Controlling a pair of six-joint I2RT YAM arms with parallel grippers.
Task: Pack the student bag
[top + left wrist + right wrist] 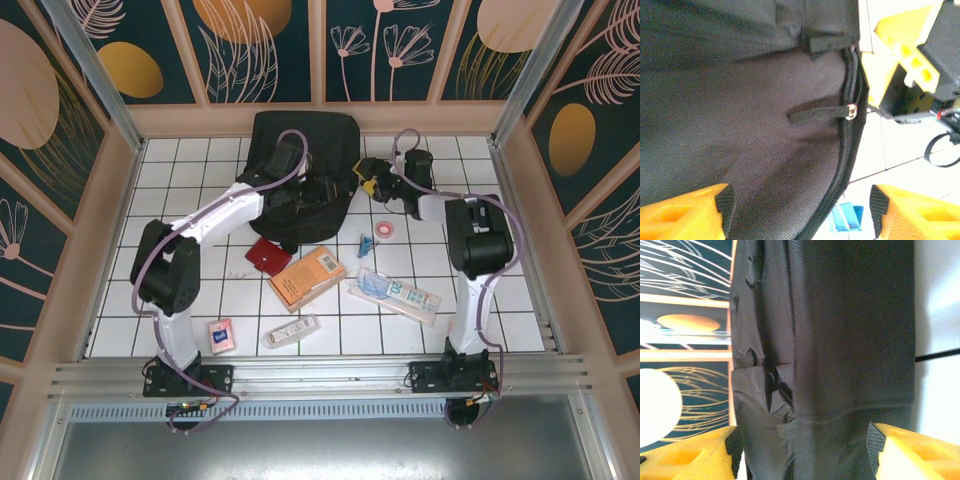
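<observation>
Nearest the arm bases, a pink pack [221, 336] and a white tube [291, 331] are laid on the tiled worktop [180, 190]. Behind them an orange box [307, 278] is set, with a red wallet [268, 257] just beside it on the left and a long packet [394, 294] on the right. The print on all of these is too small to be read. Farther on, a blue clip [366, 243] and a pink roll [384, 228] are seen near each other.

The bag [300, 135] is laid at the far middle of the worktop, close to the back wall. Its middle is covered by the left arm, and its inside is hidden, so its contents cannot be told.

The left pincer [800, 210] is held over the bag's fabric with its fingers wide apart and cut off by the frame's lower edge. A zipper [850, 125] and its pull [820, 114] are seen beyond, and the zipper is closed. The right pincer [805, 445] is held at the bag's right side, its fingers likewise apart, with creased fabric beyond them.
</observation>
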